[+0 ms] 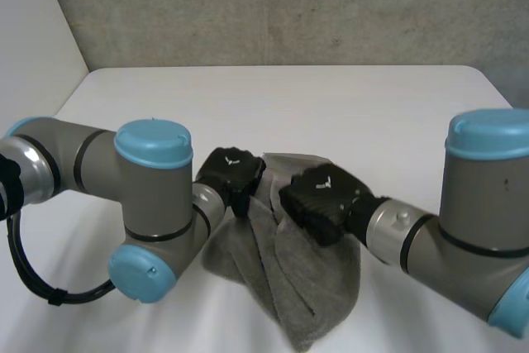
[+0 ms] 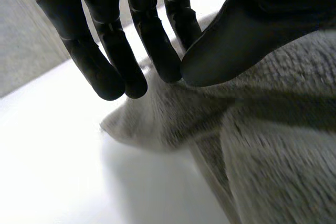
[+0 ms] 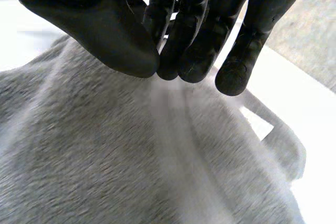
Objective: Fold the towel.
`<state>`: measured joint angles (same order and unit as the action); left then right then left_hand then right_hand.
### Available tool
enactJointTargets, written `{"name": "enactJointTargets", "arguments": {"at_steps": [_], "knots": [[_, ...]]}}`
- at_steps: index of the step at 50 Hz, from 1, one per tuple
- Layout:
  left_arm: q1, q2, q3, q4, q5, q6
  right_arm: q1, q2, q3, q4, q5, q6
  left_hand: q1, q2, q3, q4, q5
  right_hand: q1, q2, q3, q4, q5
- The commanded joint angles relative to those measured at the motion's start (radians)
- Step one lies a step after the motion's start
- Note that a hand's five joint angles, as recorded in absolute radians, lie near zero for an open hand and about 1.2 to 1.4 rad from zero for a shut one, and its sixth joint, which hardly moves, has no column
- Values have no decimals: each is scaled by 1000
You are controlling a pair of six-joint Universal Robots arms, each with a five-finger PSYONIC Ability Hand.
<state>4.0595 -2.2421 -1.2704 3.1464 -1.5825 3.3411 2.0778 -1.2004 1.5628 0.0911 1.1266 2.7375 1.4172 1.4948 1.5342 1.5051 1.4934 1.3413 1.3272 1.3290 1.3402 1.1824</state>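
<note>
Towel [image 1: 299, 280], grey and crumpled, is seen lying on the white worktop [image 1: 289, 105] at its near middle, between the two arms. Its far end is gathered into raised folds where both hands meet it. The left hand [image 1: 232, 173] is set at the far left part of the cloth; in the left wrist view a ridge of towel [image 2: 273, 145] is pinched between its thumb [image 2: 236, 40] and fingers [image 2: 152, 45]. The right hand [image 1: 322, 201] is placed just beside it, and a fold of towel [image 3: 105, 156] is nipped between its thumb [image 3: 105, 30] and closed fingers [image 3: 191, 51].
</note>
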Motion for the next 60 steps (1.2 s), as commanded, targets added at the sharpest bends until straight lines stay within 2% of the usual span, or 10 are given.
{"name": "enactJointTargets", "arguments": {"at_steps": [1,5,6,7,9,23,35,46,60], "knots": [[28,51,169,-11,-13,-3,-7,1,-186,-31,10,89,-21,-99,-138,-109,-272,55,69,67,56,39],[50,105,201,-14,-36,-2,-8,1,-233,-27,15,126,-21,-99,-138,-109,-272,55,69,67,56,39],[50,128,195,-16,-37,-3,-10,1,-237,-24,18,133,-21,-99,-138,-109,-272,-252,-238,-240,-251,-268],[50,128,195,-16,-37,-3,-10,1,-227,-22,15,134,-21,-99,-138,-109,-272,-674,-660,-661,-673,-689],[48,162,142,-17,-36,-3,-10,-10,-207,-22,9,134,-21,-99,-138,-109,-272,-736,-722,-724,-735,-752],[73,190,-150,76,-33,-3,-4,-13,-67,-85,-16,113,-21,-99,-138,-109,-272,-819,-805,-807,-818,-835],[79,179,-219,129,-33,-3,8,4,-44,-171,-22,126,-21,-99,-138,-109,-272,-863,-849,-851,-862,-879],[105,177,-234,152,-34,-3,64,139,-141,-175,-7,128,-21,-99,-138,-109,-272,-886,-872,-874,-885,-902],[124,180,-273,155,-33,-5,65,341,-400,-163,47,128,-21,-99,-138,-109,-272,-1039,-1025,-1027,-1038,-1055]]}}
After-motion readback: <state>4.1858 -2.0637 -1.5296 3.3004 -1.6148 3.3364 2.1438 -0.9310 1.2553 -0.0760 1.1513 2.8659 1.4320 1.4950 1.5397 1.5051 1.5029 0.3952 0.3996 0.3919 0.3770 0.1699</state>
